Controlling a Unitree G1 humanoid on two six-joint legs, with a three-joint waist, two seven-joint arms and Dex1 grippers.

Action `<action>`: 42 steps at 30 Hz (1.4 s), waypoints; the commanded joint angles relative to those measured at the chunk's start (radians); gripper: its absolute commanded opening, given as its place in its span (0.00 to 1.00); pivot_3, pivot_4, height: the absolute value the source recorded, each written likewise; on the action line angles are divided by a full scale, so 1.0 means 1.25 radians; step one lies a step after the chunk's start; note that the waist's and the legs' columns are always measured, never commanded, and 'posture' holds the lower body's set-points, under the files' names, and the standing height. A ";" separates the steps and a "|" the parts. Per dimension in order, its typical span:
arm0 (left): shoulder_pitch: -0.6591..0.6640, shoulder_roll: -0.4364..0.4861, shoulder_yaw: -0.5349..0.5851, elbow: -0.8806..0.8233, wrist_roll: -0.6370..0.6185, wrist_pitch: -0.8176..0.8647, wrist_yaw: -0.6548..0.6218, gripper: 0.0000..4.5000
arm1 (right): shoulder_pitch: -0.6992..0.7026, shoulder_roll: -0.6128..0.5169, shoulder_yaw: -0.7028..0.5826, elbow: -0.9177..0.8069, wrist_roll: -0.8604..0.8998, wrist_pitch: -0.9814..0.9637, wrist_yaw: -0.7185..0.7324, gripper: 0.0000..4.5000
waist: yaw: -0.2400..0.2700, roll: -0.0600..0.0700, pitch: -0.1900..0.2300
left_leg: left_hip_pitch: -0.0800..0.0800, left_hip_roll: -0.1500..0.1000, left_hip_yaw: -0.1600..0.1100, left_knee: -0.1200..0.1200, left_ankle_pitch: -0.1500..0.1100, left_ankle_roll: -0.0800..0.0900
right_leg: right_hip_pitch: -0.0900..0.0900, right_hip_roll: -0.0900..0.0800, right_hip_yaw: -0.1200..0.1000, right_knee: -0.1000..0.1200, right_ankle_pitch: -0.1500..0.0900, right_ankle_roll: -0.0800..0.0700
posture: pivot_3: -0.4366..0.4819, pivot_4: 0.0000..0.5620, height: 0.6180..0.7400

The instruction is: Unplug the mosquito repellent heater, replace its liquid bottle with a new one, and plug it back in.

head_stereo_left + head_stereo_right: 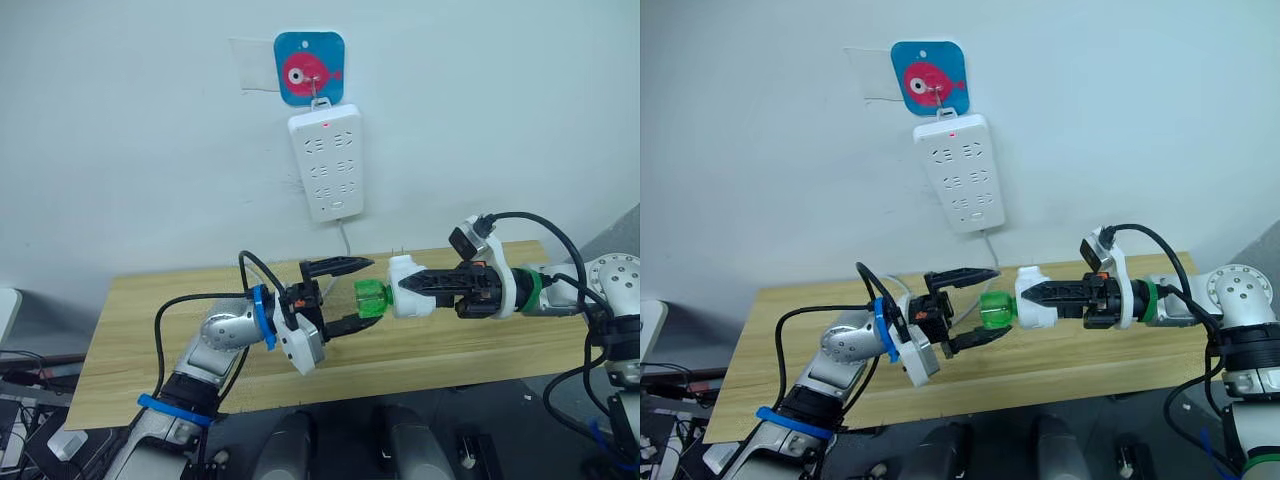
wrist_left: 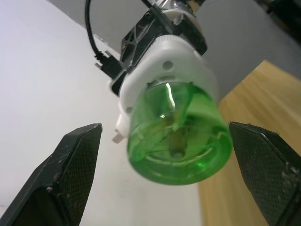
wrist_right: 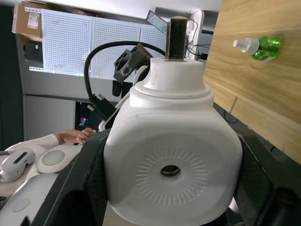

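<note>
- Head views: bright, even, diffuse indoor light; the wall (image 1: 120, 130) is pale and evenly lit, with no hard shadows.
- A soft shadow lies on the table (image 1: 450, 350) beneath the two grippers.
- A small red lamp glows on the power strip (image 1: 326, 160), not blown out.
- Left wrist view: the green bottle (image 2: 181, 136) between the fingers (image 2: 70, 174) carries white glare streaks on its side and base; the wall beyond it is washed out.
- There, the fingers and bottle are slightly soft; the background is blurred.
- Right wrist view: the heater (image 3: 171, 155) is sharp and evenly lit, shaded at its edges by the dark fingers (image 3: 84, 188).
- The background beyond it is dimmer.
</note>
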 commanded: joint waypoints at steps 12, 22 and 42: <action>-0.017 0.035 -0.042 0.001 -0.014 -0.042 0.051 0.67 | -0.009 -0.012 0.007 -0.016 0.034 -0.018 0.002 0.67 | -0.005 0.000 0.000 | 0.000 0.000 -0.001 0.000 0.000 0.000 | 0.000 0.000 0.000 0.000 0.000 0.000 | 0.43 0.37 1.00; 0.025 0.094 -0.141 -0.132 -0.385 0.341 -0.113 0.50 | -0.022 -0.031 -0.002 -0.019 -0.020 0.001 0.030 0.67 | -0.008 0.000 0.000 | 0.000 0.000 -0.001 0.000 0.000 0.000 | 0.000 0.000 0.000 0.000 0.000 0.000 | 0.43 0.39 1.00; -0.067 0.143 0.039 -0.070 -1.679 1.726 0.209 0.50 | 0.040 -0.071 -0.064 -0.225 -0.127 -0.003 0.151 0.67 | -0.017 0.000 0.001 | -0.001 0.001 -0.010 0.008 -0.003 0.005 | 0.002 0.005 -0.001 0.001 -0.003 0.005 | 0.39 0.38 1.00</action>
